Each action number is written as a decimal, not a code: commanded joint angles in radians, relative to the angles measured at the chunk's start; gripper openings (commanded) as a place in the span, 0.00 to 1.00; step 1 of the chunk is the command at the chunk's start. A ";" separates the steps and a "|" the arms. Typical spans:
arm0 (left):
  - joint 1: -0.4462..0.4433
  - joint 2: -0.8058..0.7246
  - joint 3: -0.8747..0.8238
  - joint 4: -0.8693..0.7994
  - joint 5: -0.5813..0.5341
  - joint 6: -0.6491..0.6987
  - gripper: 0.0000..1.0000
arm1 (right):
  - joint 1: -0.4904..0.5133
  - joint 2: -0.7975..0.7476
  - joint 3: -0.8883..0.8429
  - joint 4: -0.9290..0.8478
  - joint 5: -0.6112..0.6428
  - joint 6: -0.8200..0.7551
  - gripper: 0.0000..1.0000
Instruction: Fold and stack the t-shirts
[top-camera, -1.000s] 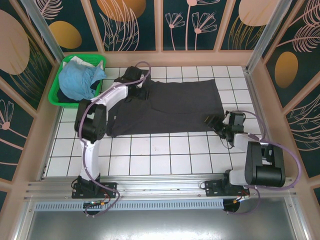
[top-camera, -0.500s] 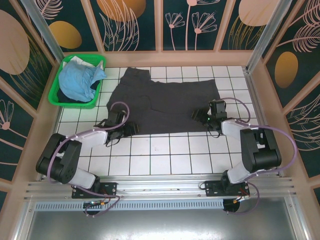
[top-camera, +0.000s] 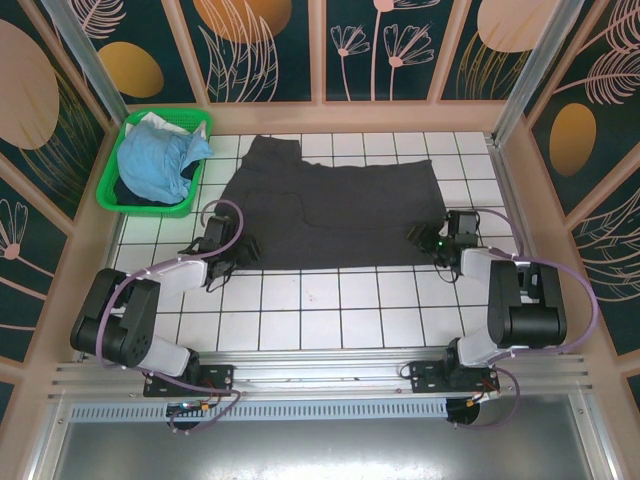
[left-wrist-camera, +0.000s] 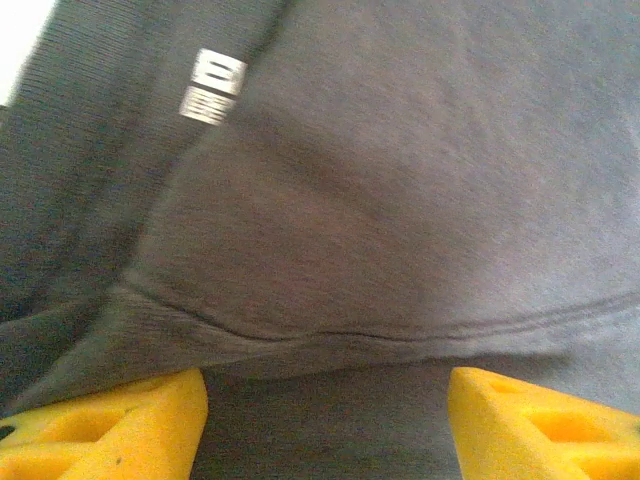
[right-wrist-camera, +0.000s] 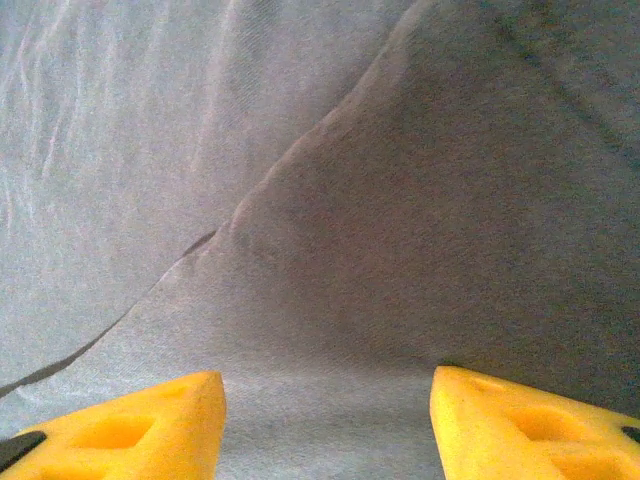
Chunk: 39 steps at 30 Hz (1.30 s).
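1. The grey shirt (top-camera: 340, 215) lies spread flat on the far half of the worktop (top-camera: 330, 310), roughly midway between its left and right edges. A narrower part of the shirt reaches up to the far edge.
2. The blue shirt (top-camera: 155, 160) sits bunched up in the basket (top-camera: 150, 208) at the far left corner of the worktop, apart from the grey shirt.
3. The left tool (top-camera: 232, 252) is low over the worktop at the near left corner of the grey shirt. Its arm stretches out along the left side.
4. In the left wrist view the left tool (left-wrist-camera: 327, 400) is open. Its yellow fingers (left-wrist-camera: 110, 430) stand wide apart with grey cloth lying between and beyond them, and nothing is pinched.
5. That view also shows a stitched hem running across just past the fingertips. A small white label (left-wrist-camera: 212, 86) is on the cloth further off, up to the left.
6. The right tool (top-camera: 428, 238) is at the near right corner of the grey shirt, close to the right edge of the worktop.
7. In the right wrist view the right tool (right-wrist-camera: 328, 400) is open too. Its fingers (right-wrist-camera: 530, 425) are apart with cloth between them, not clamped on it.
8. A fold edge of the grey shirt (right-wrist-camera: 420, 200) runs diagonally across that view, with a darker layer lying over a paler one.
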 joint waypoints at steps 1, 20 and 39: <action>0.049 -0.058 -0.034 -0.146 -0.170 -0.010 0.69 | -0.052 -0.025 -0.045 -0.078 0.046 -0.006 0.58; 0.057 -0.120 -0.026 -0.134 -0.075 0.083 0.68 | 0.133 -0.228 0.020 -0.137 0.104 0.024 0.62; 0.057 -0.111 -0.016 -0.169 -0.096 0.117 0.18 | -0.088 -0.059 -0.121 0.039 -0.048 0.043 0.64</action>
